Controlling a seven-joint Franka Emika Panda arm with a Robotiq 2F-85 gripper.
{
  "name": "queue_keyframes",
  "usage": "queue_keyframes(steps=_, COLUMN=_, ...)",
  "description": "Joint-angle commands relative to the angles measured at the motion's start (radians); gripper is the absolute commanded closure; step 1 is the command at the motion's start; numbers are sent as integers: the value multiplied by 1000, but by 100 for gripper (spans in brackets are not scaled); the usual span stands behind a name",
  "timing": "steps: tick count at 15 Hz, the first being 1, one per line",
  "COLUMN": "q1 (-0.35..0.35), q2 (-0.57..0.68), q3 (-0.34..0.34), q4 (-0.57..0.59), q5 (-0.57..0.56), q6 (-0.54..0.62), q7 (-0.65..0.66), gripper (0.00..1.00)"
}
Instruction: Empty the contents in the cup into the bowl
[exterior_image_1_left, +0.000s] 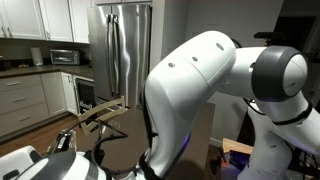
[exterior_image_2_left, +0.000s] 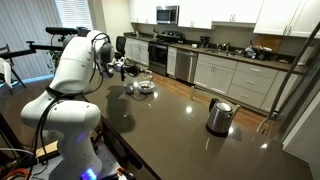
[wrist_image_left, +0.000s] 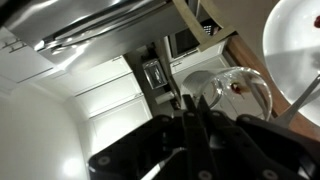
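My gripper (wrist_image_left: 190, 103) is shut on the edge of the clear cup (wrist_image_left: 236, 92), which lies tilted on its side in the wrist view. A small clump of dark brownish contents (wrist_image_left: 237, 87) sits inside the cup. The white bowl (wrist_image_left: 297, 45) fills the top right corner of that view, just beyond the cup. In an exterior view the gripper (exterior_image_2_left: 123, 69) hangs over the dark counter, up and to the left of the bowl (exterior_image_2_left: 143, 87); the cup is too small to make out there. In an exterior view the arm (exterior_image_1_left: 200, 90) hides the bowl.
A steel kettle with a black handle (exterior_image_2_left: 220, 117) stands on the dark counter (exterior_image_2_left: 170, 125), toward its right end. Kitchen cabinets, a stove (exterior_image_2_left: 160, 55) and a steel fridge (exterior_image_1_left: 122, 50) line the room's walls. A tripod (exterior_image_2_left: 12, 70) stands at the far left.
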Motion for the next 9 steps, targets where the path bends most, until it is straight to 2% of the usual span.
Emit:
queue_keyframes(steps=1, q1=81, q2=8, q3=-48, q4=-4, q5=-103, q6=-138, q7=-5, gripper=97)
queue_keyframes(steps=5, q1=127, q2=39, q3=-89, q4=-6, q5=-221, q6=-267, q7=-13, gripper=97)
queue_keyframes(steps=9, q1=119, q2=65, q3=-103, q4=-8, q5=-291, q6=-344, q7=-15, gripper=97)
